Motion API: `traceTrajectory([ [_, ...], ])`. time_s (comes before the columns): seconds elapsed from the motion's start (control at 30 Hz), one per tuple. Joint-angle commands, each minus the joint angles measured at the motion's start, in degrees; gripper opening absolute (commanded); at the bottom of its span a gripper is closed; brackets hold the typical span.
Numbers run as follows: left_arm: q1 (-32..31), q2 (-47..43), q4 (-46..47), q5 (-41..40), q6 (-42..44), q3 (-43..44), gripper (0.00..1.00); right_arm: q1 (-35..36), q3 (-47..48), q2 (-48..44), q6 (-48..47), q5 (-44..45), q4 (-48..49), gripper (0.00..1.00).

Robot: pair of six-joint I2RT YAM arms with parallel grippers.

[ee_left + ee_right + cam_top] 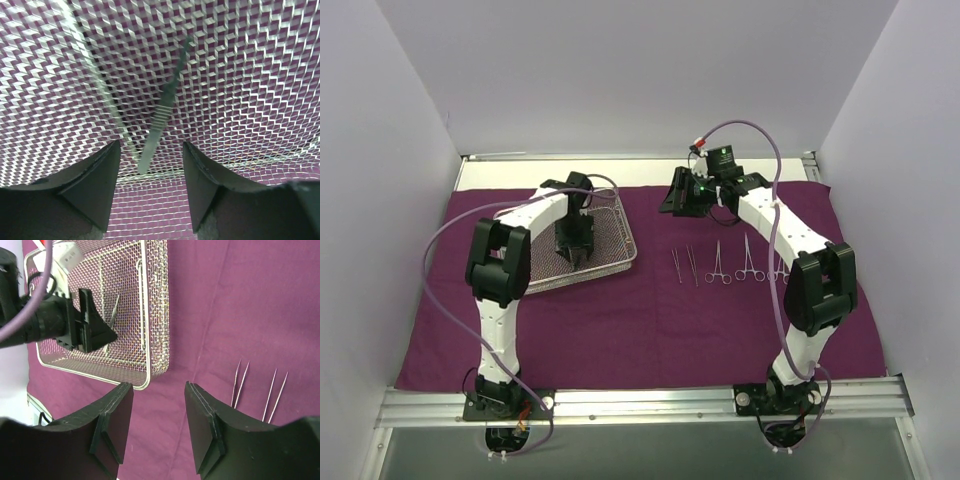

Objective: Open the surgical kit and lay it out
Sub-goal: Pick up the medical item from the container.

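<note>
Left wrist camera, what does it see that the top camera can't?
Only the left wrist view shows a silver tool with a ribbed grip, lying in the wire-mesh tray between the left gripper's open fingers. Only the top view shows the right gripper and the row of instruments on the purple cloth. Both show that tray, the cloth and that gripper.

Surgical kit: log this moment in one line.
left gripper: open over slim tool in mesh tray | right gripper: open, empty | cloth: spread

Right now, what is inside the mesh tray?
One slim silver instrument lies in the mesh tray, purple cloth showing through its floor. The left arm covers part of it from above; anything beneath is unseen.
</note>
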Motion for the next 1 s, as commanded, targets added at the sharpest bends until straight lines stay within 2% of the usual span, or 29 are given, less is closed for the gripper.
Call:
traceTrajectory([
  [0.0,-1.6,0.9,-0.7,-1.7,-0.9,-1.0,0.60,-0.3,-0.2,-2.3,-0.6,-1.3,1.1,0.46],
  [0.13,-1.5,2.6,0.5,-1.3,-2.8,-4.6,0.52,-0.3,-0.1,-2.1,-0.5,-1.4,1.3,0.46],
  [0.17,-1.4,3.0,1.2,-1.2,-2.8,-6.0,0.46,-0.3,-0.1,-2.3,-0.4,-1.4,1.3,0.46],
  [0.23,-0.8,4.0,2.3,-0.3,-2.4,-7.2,0.42,-0.3,-0.2,-2.6,-0.5,-1.3,1.3,0.46],
  [0.27,-0.6,4.6,3.0,0.2,-2.2,-7.9,0.36,-0.3,-0.3,-2.7,-0.5,-1.3,1.3,0.46],
  [0.43,1.1,6.2,5.3,4.3,-0.1,-8.8,0.22,-0.3,-0.7,-3.2,-0.7,-0.9,1.1,0.45],
  [0.53,1.4,6.0,5.6,4.5,1.1,-7.9,0.03,-0.3,-0.9,-3.4,-0.7,-0.9,0.9,0.45],
  [0.73,1.3,-3.1,2.4,0.3,1.1,-5.0,0.02,0.0,-0.9,-3.1,-0.9,-0.7,1.0,0.45],
  [0.87,1.4,-11.1,1.3,1.7,1.1,-3.8,0.02,0.7,-0.3,-2.0,-0.9,-0.7,1.1,0.45],
  [0.97,1.3,-13.2,-0.9,2.4,1.5,-1.8,0.02,1.4,0.5,-0.8,-0.9,-0.7,1.6,0.45],
])
